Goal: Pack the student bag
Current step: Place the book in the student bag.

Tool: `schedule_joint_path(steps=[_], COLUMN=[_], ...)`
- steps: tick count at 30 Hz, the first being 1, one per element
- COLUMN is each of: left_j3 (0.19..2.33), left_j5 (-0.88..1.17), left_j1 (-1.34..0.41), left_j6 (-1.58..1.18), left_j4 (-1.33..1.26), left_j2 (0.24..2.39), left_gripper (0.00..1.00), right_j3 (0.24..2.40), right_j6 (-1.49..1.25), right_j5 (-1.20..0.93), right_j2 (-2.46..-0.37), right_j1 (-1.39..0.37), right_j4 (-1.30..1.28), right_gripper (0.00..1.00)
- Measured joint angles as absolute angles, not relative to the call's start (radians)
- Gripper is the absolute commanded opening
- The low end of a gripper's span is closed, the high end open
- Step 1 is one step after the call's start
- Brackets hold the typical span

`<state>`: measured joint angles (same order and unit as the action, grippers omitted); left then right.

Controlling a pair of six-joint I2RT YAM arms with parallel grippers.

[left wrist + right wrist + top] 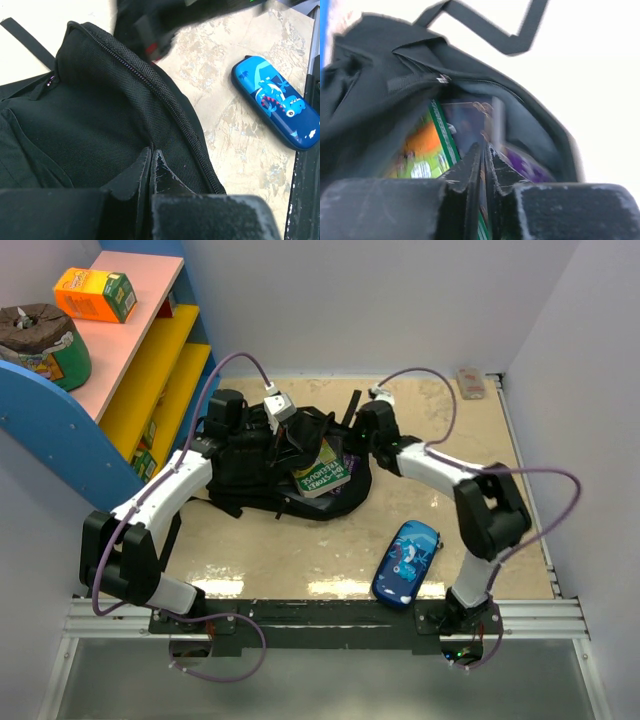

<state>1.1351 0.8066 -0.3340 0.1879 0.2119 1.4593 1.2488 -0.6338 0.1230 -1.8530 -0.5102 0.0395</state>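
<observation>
A shiny tan counter (300, 560) sits between white walls (350, 300). The black bag (250, 485) lies right under the left pincer (151, 151), which is shut tight with its tips on the cloth. The right pincer (484, 150) points into the bag's open mouth, at the books (422, 150). We see only a thin crack between its fingers and cannot tell if it grips anything. A blue pencil case (276, 100) lies off to the side.

The top external view looks down from above and behind the arm bases (175, 592), far enough to take in the whole bench (300, 570); the left wrist view sits close over the student bag (100, 115), facing toward the pencil case (277, 102); the right wrist view, very near, looks past the right end effector (484, 146) into the bag's mouth; all three share the bag.
</observation>
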Motion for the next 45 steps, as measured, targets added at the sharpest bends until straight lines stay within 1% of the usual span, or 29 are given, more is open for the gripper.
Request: schedule_joint_path(steps=[1, 4, 7, 10, 13, 18, 23, 32, 36, 41, 45], left_j3=[1.135, 1.135, 1.135, 1.135, 1.135, 1.135, 1.135, 1.135, 1.135, 1.13, 1.13], left_j5=[0.806, 0.806, 0.804, 0.803, 0.799, 0.792, 0.789, 0.789, 0.79, 0.782, 0.781], left_j1=[-0.334, -0.334, -0.334, -0.334, -0.334, -0.334, -0.334, -0.334, -0.334, -0.334, -0.334], left_j6=[0.188, 0.188, 0.189, 0.195, 0.196, 0.202, 0.202, 0.213, 0.229, 0.247, 0.257], left_j4=[0.212, 0.212, 0.212, 0.212, 0.213, 0.217, 0.222, 0.237, 0.25, 0.252, 0.258], left_j2=[1.459, 1.459, 1.459, 1.457, 1.455, 1.453, 1.452, 1.452, 1.449, 1.447, 1.445], left_gripper=[0.0, 0.0, 0.0, 0.0, 0.0, 0.0, 0.0, 0.0, 0.0, 0.0, 0.0], right_j3=[1.192, 1.088, 0.994, 0.879, 0.759, 0.678, 0.689, 0.816, 0.901, 0.966, 1.047], right_j6=[-0.639, -0.654, -0.671, -0.695, -0.729, -0.767, -0.77, -0.762, -0.756, -0.743, -0.728], right_j5=[0.138, 0.158, 0.177, 0.197, 0.209, 0.226, 0.244, 0.244, 0.247, 0.298, 0.361], right_j2=[-1.784, -1.595, -1.436, -1.336, -1.287, -1.302, -1.367, -1.585, -1.66, -1.691, -1.717], right_j1=[-0.503, -0.492, -0.53, -0.62, -0.704, -0.758, -0.759, -0.752, -0.706, -0.631, -0.603], right_j4=[0.041, 0.048, 0.096, 0.112, 0.102, 0.075, 0.105, 0.16, 0.15, 0.151, 0.141], right_gripper=[0.0, 0.0, 0.0, 0.0, 0.0, 0.0, 0.0, 0.0, 0.0, 0.0, 0.09])
